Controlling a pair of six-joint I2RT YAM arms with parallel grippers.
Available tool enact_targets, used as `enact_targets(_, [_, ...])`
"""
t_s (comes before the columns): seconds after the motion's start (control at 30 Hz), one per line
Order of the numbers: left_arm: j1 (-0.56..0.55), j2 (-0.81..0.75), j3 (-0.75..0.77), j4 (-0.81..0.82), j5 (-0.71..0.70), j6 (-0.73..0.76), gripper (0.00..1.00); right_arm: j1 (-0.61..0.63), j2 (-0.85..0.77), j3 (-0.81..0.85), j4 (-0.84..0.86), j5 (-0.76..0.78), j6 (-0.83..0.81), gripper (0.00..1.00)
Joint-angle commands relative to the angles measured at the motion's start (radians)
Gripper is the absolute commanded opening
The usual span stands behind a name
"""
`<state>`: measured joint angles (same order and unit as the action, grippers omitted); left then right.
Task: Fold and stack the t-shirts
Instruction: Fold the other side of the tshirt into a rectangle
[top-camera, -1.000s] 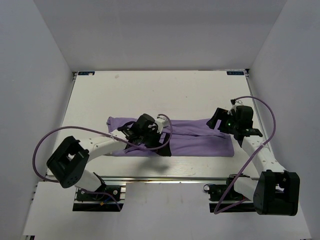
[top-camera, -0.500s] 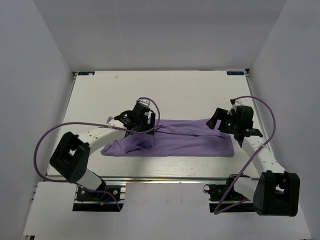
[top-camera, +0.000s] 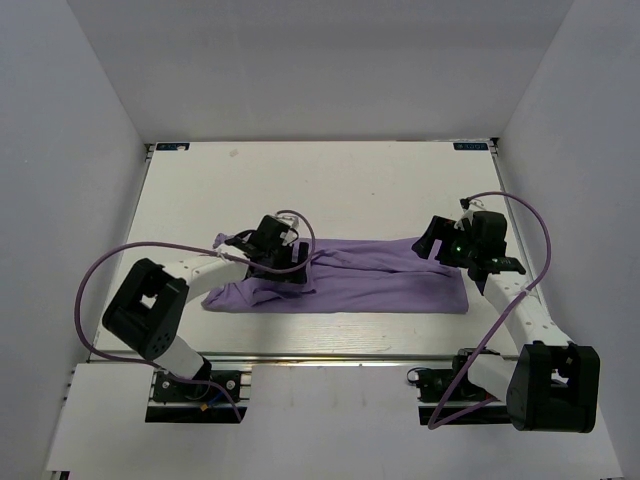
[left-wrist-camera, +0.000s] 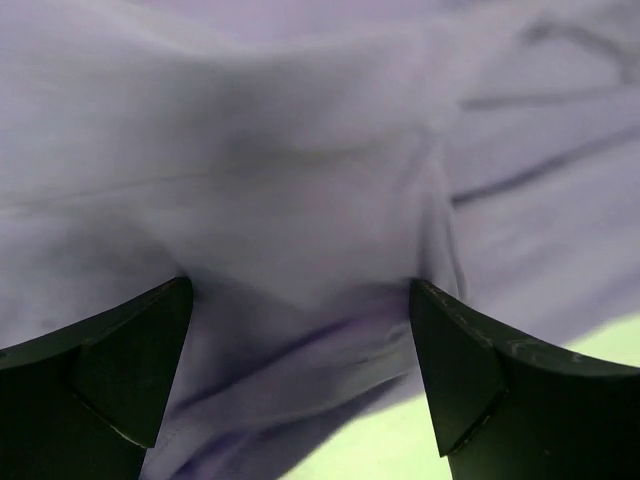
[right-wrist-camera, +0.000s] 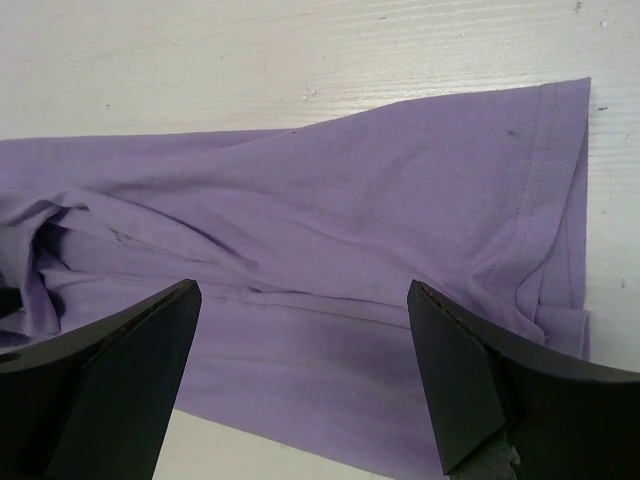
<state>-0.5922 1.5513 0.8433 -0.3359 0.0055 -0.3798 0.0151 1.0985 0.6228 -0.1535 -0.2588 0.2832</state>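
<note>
Left to right, seen from above. A white table is standing between two plain pale walls, and two small blue labels are sitting at its far corners, one on each side.

Two thin purple cables are looping out from the arms. The left cable is arching out past the table's left edge, and the right cable is doing the same past the right edge.

One lavender t-shirt is lying in the near half of the table as a long crosswise band. Its left end is bunching into folds, while its right end is lying smooth and showing a stitched hem.

The left arm is reaching over the shirt's left end and hiding part of it. The left gripper is sitting very close over the cloth with its jaws spread wide. Cloth is filling the gap between the two black fingers, but whether they are touching it cannot be told.

The right gripper is hanging above the shirt's right end, its jaws likewise spread apart and grasping nothing.

Count: one shirt, two arms, two cables, two labels.
</note>
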Motion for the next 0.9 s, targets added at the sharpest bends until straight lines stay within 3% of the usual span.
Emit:
enact_targets(0.0, [-0.012,-0.005,-0.024,0.048,0.152,0.019,1.0,-0.001,-0.022,-0.008,0.026,-0.011,-0.007,0.9])
enact_targets(0.3, [-0.021,-0.135,-0.078,0.044,0.275,0.01,1.0,-0.001,-0.019,-0.009,0.032,-0.016,-0.006,0.9])
enact_targets(0.6, [-0.066,-0.036,-0.164,0.224,0.461,-0.042,1.0,-0.001,-0.022,-0.011,0.028,-0.02,-0.006,0.9])
enact_targets(0.87, [-0.1,-0.016,-0.184,0.316,0.432,-0.074,1.0,-0.001,-0.003,0.003,0.026,-0.028,0.002,0.9])
